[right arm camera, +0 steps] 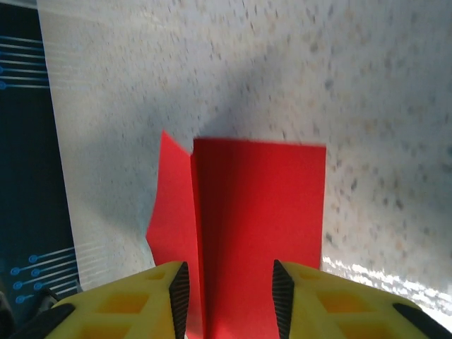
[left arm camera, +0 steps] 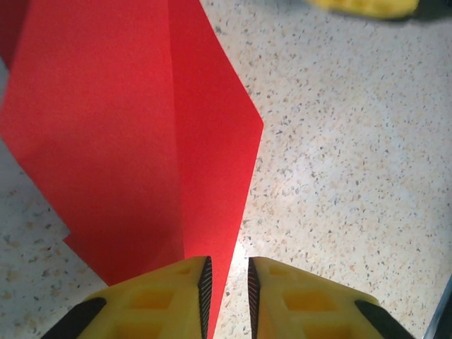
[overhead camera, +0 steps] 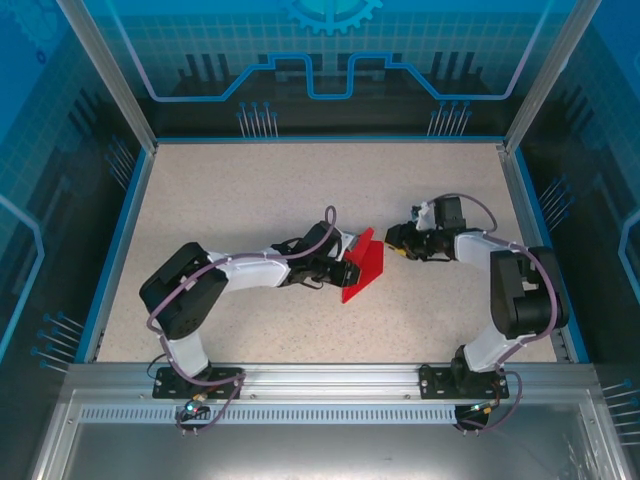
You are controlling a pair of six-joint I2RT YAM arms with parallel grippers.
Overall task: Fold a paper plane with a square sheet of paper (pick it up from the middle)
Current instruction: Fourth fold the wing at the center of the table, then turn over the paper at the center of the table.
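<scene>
Table (overhead camera: 250, 190): speckled, with a blue rim. Both arms reach in toward its middle.

Paper (overhead camera: 362, 268): red and folded, a little right of the table's middle and slightly toward the near edge, between the two grippers. In the left wrist view the paper (left arm camera: 106, 141) has one straight crease running its length and a pointed corner on its right side. In the right wrist view the paper (right arm camera: 261, 212) presents a squared top edge, with a second layer protruding at its left. Whether every layer lies flat cannot be told.

Left gripper (overhead camera: 340, 270): at the paper's left side. In its own camera the left gripper (left arm camera: 229, 272) has its jaws narrowly apart. A thin edge of the paper runs down into the gap against the left pad (left arm camera: 205, 282). Bare table is visible between that edge and the other pad, so the paper is not clamped.

Right gripper (overhead camera: 393, 240): just beside the paper's far right corner. In its own camera the right gripper (right arm camera: 229, 272) has its jaws well apart, with red paper spanning the gap. Contact between the fingers (right arm camera: 127, 304) and the paper cannot be told.
</scene>
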